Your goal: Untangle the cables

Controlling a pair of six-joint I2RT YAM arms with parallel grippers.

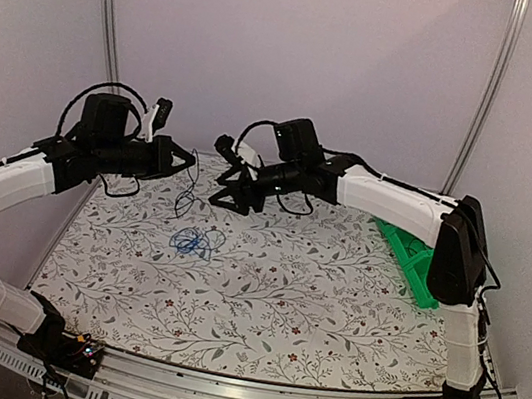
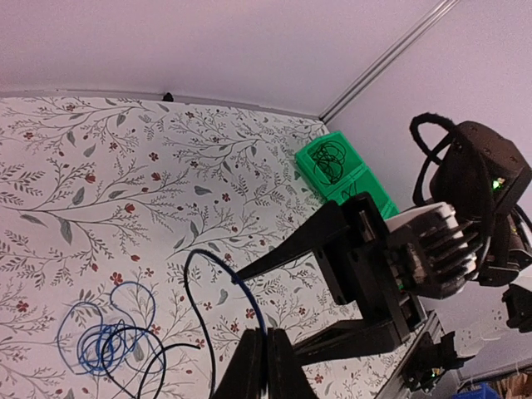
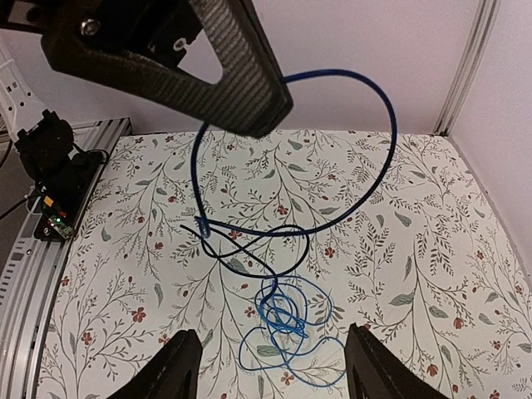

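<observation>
The worktop point(image 1: 331, 301) has a matt floral-printed covering. The blue cable point(image 3: 287, 320) has a smooth plastic sheath. The left claw point(image 3: 253, 115) looks matt black and finely woven. The green bin point(image 2: 353, 184) is smooth plastic.

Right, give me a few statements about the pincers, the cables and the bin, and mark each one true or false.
1. The left pincer is shut on the blue cable. True.
2. The right pincer is gripping a cable. False: it is open and holds nothing.
3. The green bin is empty. False: a coiled black cable lies in it.
4. Part of the blue cable lies coiled on the table. True.
</observation>
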